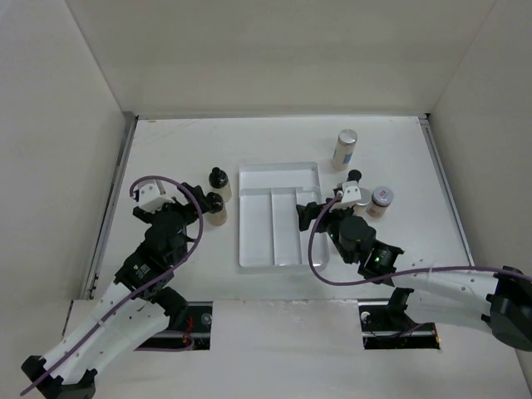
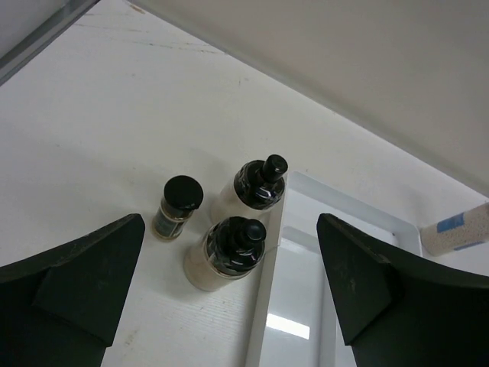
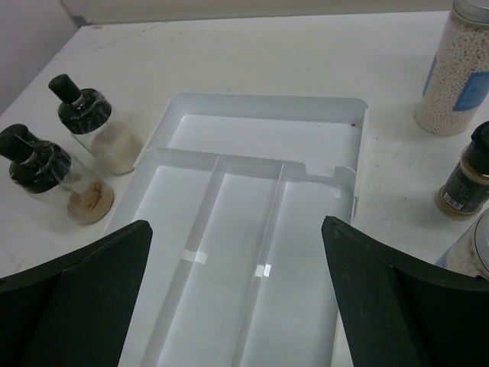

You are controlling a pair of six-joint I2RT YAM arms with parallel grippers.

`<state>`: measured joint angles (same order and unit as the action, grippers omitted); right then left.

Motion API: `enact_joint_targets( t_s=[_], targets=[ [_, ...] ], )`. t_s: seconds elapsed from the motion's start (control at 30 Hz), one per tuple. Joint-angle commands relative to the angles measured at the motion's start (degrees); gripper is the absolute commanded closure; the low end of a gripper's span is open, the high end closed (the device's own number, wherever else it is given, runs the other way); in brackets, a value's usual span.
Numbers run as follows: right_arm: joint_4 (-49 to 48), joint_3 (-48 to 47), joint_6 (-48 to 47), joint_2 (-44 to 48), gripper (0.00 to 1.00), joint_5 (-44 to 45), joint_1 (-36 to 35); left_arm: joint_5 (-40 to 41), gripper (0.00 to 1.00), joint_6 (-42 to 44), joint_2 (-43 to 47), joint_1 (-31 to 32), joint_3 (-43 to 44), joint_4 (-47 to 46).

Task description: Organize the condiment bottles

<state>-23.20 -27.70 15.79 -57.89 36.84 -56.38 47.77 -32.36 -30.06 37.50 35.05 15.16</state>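
Two wide, unladen: left tool (image 2: 231, 225) faces bottles (image 2: 233, 252) at 9 o'clock of tray (image 3: 263, 99); right tool (image 3: 237, 223) above it; walls (image 1: 274, 58) bound desk (image 1: 183, 141).

Left gripper (image 1: 194, 202) jaws spread wide, empty; right gripper (image 1: 305, 213) jaws spread wide, empty.

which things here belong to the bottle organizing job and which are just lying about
Job:
- black-capped bottle with white contents
- black-capped bottle with tan powder
- small dark jar
- tall silver-lidded cylinder
- small brown-filled bottle
- pink-capped jar

Just there:
- white divided tray, nothing in it
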Motion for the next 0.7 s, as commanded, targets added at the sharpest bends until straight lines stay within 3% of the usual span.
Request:
enact_joint_targets(
  t_s=[0.0, 0.23, 0.33, 0.43, 0.5, 0.57, 0.67],
  targets=[
    [-3.51, -2.62, -1.20, 0.23, 0.00, -1.42, -0.53, -0.22, 0.00, 0.89, -1.92, -0.45, 1.78, -0.65],
    [-2.73, -2.62, -0.59, 0.67, 0.00, -2.82, -0.53, -2.24, 0.00, 5.02, -10.18, -0.10, 1.78, -4.34],
    [-2.73, -2.27, -0.24, 1.11, 0.28, -4.85, -0.26, -1.98, 0.00, 6.16, -11.24, 0.34, 0.64, -7.15],
    [-2.38, -2.09, 0.73, 1.37, 0.65, -5.20, 0.52, -3.11, 0.00, 6.69, -11.16, 0.51, -0.85, -9.61],
    [-1.85, -2.09, 1.26, 1.46, 0.72, -5.29, 0.88, -4.34, 0.00, 6.78, -11.33, 0.17, -1.91, -10.93],
    [-1.24, -2.35, 1.52, 1.11, 0.72, -5.64, 1.14, -5.49, 0.02, 6.78, -12.29, -0.54, -2.96, -12.08],
    [-0.44, -2.97, 2.22, 0.67, 0.61, -5.99, 1.14, -6.37, 0.15, 6.70, -15.54, -0.80, -3.76, -12.52]
  ],
)
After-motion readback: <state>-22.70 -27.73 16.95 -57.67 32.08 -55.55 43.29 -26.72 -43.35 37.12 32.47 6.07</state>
